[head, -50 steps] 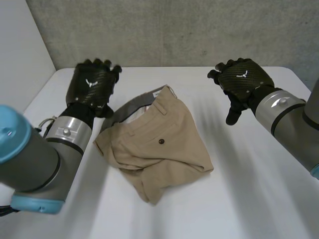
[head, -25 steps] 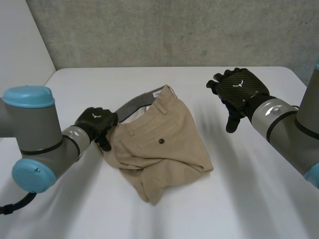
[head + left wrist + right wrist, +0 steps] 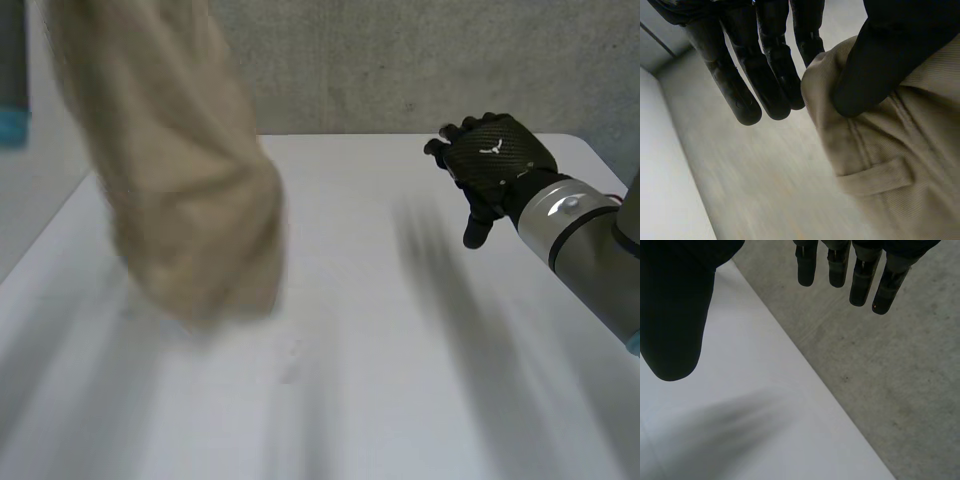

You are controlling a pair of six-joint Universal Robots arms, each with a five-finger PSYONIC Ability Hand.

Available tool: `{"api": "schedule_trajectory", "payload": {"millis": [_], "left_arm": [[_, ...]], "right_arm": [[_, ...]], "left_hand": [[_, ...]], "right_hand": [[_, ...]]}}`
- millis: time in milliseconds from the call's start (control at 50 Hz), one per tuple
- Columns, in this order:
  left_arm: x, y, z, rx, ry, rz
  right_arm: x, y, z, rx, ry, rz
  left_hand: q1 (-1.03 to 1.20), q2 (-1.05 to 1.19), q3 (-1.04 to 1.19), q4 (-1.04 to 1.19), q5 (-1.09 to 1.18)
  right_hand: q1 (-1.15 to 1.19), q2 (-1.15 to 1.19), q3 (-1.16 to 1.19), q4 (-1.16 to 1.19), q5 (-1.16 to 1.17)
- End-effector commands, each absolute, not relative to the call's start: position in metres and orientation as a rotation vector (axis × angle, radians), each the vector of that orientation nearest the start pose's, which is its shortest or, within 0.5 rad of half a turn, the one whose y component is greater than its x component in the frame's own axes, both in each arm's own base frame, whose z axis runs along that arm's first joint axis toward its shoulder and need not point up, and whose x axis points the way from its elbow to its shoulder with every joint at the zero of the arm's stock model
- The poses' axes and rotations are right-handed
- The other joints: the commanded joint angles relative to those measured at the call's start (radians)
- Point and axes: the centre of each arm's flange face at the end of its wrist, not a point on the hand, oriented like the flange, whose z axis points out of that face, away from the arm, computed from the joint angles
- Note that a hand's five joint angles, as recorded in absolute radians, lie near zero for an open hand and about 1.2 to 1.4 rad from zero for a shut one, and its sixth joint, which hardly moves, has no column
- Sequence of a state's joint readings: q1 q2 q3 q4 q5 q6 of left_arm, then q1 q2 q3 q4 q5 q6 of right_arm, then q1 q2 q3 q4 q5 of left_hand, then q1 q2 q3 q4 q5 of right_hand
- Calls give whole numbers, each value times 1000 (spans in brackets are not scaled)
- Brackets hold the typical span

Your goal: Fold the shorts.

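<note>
Shorts (image 3: 180,180) of tan cloth hang bunched in the upper left of the frame, well off the white table (image 3: 400,380). They are probably being shaken out so they can be laid flat for folding. At the upper right the right hand (image 3: 495,160) hovers above the table before the concrete wall (image 3: 380,60), fingers loosely spread and empty, seemingly parked clear of the cloth.

From the left wrist, the left hand (image 3: 765,75) pinches an edge of the shorts between its thumb (image 3: 875,65) and nearly straight fingers. A belt loop (image 3: 875,177) just beyond the thumb's tip suggests the grip is at the waistband.

From the right wrist, the right hand's fingers are straight, the thumb is well apart, and nothing is held over the table's edge.
</note>
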State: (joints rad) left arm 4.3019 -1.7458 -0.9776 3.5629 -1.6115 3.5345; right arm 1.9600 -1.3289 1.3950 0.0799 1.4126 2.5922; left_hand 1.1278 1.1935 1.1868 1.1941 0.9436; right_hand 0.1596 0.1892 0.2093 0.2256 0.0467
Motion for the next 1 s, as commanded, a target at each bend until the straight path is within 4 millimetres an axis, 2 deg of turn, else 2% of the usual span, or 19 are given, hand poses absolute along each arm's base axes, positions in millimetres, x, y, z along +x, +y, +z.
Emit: {"api": "schedule_trajectory", "payload": {"millis": [20,60,100,160,180,260,320,340,360,380,420,520,560,740,860,880,920,940,1000], "left_arm": [[-293,-250,495,503,992,-3060],[-306,-247,479,591,1044,-3063],[-340,-242,424,847,1222,-3031],[-366,-233,376,1062,1367,-2981],[-381,-224,342,1200,1469,-2927],[-406,-196,268,1470,1692,-2771],[-415,-178,231,1598,1801,-2665],[-415,-178,231,1599,1802,-2665],[-418,-166,212,1675,1857,-2598],[-418,-165,212,1676,1858,-2598],[-418,-136,186,1820,1918,-2489],[-418,-107,197,1926,1764,-2505],[-413,-108,224,1863,1656,-2581],[-361,-169,288,1345,1653,-2630],[-329,-189,291,1198,1743,-2560],[-306,-199,286,1120,1818,-2500],[-298,-204,284,1086,1843,-2479],[-286,-210,281,1038,1873,-2449],[-268,-220,275,953,1919,-2402]], "right_arm": [[265,-264,292,-1188,1995,-2103],[265,-263,293,-1187,1992,-2107],[263,-263,299,-1171,1982,-2130],[260,-267,304,-1142,1995,-2159],[257,-270,304,-1130,2009,-2168],[248,-276,307,-1089,2047,-2203],[238,-283,311,-1039,2092,-2243],[237,-284,311,-1036,2097,-2245],[237,-284,311,-1036,2097,-2245],[236,-285,310,-1036,2106,-2239],[236,-285,310,-1037,2104,-2238],[237,-283,309,-1048,2104,-2226],[238,-282,308,-1055,2105,-2217],[243,-271,304,-1140,2060,-2133],[249,-253,300,-1218,2015,-2002],[255,-241,290,-1272,1988,-1889],[259,-234,286,-1296,1965,-1840],[274,-210,275,-1364,1869,-1709],[287,-191,267,-1405,1790,-1625]], "left_hand": [[268,203,209,202,278],[268,203,209,202,278],[268,203,209,202,278],[268,203,209,202,278],[268,203,209,202,278],[268,203,209,202,278],[190,125,131,124,200],[190,124,131,123,199],[-31,-97,-90,-98,-22],[-34,-99,-93,-100,-24],[-536,-602,-595,-603,-527],[-750,-816,-809,-816,-740],[-832,-897,-891,-898,-822],[-920,-986,-979,-987,-911],[-917,-983,-976,-984,-908],[-917,-983,-976,-984,-908],[-917,-983,-976,-984,-908],[-914,-980,-973,-981,-905],[-914,-980,-973,-981,-905]], "right_hand": [[15,-15,-35,-51,-47],[15,-15,-35,-51,-47],[15,-15,-35,-51,-47],[15,-15,-35,-51,-47],[15,-15,-35,-51,-47],[15,-15,-35,-51,-47],[15,-15,-35,-51,-47],[15,-15,-35,-51,-47],[15,-15,-35,-51,-47],[15,-15,-35,-51,-47],[15,-15,-35,-51,-47],[15,-15,-35,-51,-47],[15,-15,-35,-51,-47],[15,-15,-35,-51,-47],[15,-15,-35,-51,-47],[15,-15,-35,-51,-47],[15,-15,-35,-51,-47],[15,-15,-35,-51,-47],[15,-15,-35,-51,-47]]}}
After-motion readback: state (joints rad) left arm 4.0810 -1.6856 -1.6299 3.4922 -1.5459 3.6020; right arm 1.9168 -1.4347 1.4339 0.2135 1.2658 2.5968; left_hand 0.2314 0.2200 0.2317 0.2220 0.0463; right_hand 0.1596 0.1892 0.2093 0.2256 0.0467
